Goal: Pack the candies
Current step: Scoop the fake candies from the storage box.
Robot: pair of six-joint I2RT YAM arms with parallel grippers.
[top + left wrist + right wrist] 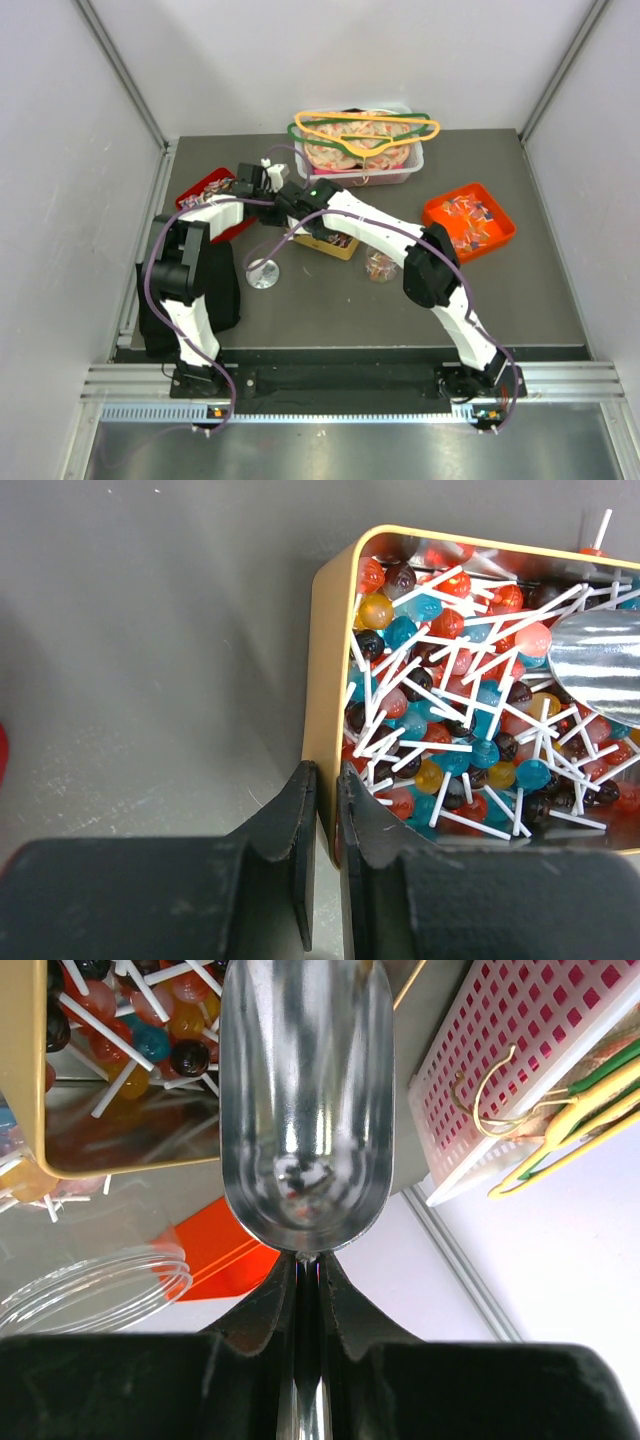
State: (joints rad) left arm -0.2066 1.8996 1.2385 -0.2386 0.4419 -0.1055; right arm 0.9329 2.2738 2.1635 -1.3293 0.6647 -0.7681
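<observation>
My left gripper (322, 780) is shut on the side wall of a gold tin (330, 660), one finger outside and one inside. The tin is full of candies (450, 710), round lollipops in red, blue, amber and brown on white sticks. My right gripper (308, 1265) is shut on the thin handle of a metal scoop (305, 1100). The scoop bowl is empty and hovers beside the tin (25, 1080); its tip (600, 665) shows over the candies. In the top view both wrists meet left of centre, and the right arm crosses over the tin (338, 243).
An orange tray (500, 228) of mixed small sweets sits at right. A white basket (405, 172) with coloured hangers stands at the back. A red tray (200, 188) lies far left. A round metal lid (263, 273) and a small clear container of sweets (380, 266) sit near the centre.
</observation>
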